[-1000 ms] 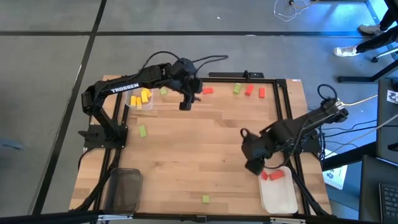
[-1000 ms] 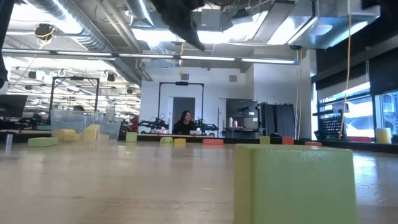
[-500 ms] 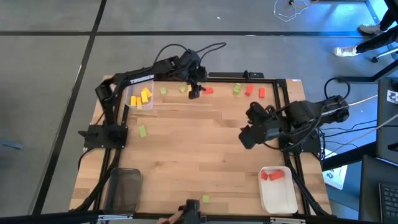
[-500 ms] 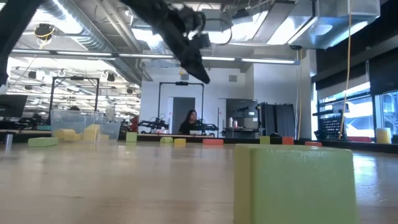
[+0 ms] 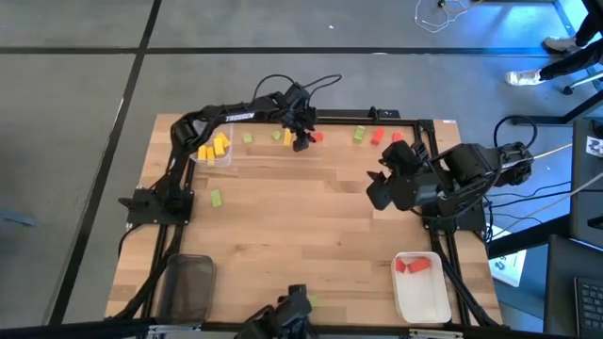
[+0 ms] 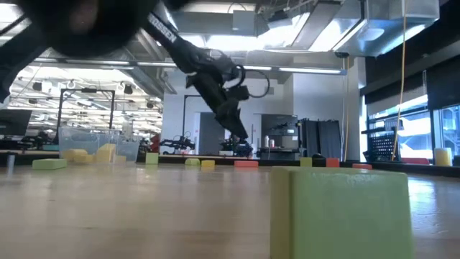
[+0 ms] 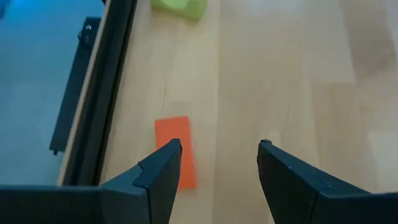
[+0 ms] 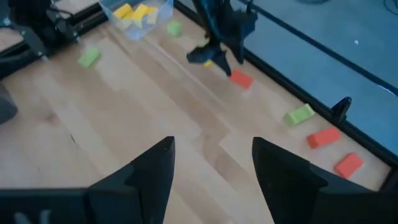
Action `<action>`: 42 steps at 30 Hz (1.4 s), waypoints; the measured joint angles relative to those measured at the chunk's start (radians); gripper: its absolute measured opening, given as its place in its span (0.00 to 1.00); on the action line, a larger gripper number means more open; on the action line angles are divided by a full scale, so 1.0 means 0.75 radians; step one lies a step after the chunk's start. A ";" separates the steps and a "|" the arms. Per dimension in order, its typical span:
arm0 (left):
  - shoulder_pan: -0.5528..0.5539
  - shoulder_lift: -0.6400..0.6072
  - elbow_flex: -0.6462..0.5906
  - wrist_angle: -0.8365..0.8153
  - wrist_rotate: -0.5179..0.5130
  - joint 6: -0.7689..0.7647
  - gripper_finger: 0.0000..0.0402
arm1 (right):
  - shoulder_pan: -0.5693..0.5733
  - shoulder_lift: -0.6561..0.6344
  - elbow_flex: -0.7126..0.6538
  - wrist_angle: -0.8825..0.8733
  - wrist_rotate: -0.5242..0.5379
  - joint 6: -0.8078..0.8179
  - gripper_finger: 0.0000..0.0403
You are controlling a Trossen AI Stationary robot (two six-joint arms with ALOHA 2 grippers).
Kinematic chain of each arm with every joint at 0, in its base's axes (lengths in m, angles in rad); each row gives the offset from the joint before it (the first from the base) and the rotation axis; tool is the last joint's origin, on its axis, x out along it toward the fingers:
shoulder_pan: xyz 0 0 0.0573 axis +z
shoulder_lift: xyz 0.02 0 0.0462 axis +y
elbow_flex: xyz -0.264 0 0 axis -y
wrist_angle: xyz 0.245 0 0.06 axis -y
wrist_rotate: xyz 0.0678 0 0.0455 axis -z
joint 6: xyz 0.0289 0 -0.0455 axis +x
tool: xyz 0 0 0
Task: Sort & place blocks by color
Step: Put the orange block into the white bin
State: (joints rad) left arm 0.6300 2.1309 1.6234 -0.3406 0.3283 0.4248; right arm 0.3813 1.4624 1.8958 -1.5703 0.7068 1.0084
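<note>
green block [image 7: 178,6], table frame [image 7: 99,93] beside red block [image 7: 176,151]

The high camera looked straight down on the whole table [image 5: 283,235]. The low one sat on the tabletop, very close to a green block [image 6: 338,212], facing the room. Each wrist camera looked past its own fingers. Both wrist views shared one red block [image 7: 176,149].
</note>
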 joint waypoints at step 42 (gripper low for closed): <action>0.083 0.163 0.187 -0.091 0.056 -0.331 0.49 | 0.000 0.000 0.019 0.002 0.096 0.000 0.54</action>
State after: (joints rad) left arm 0.6926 2.2532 1.7634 -0.4091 0.3704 0.1767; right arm 0.3813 1.4624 1.9099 -1.5692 0.7789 1.0088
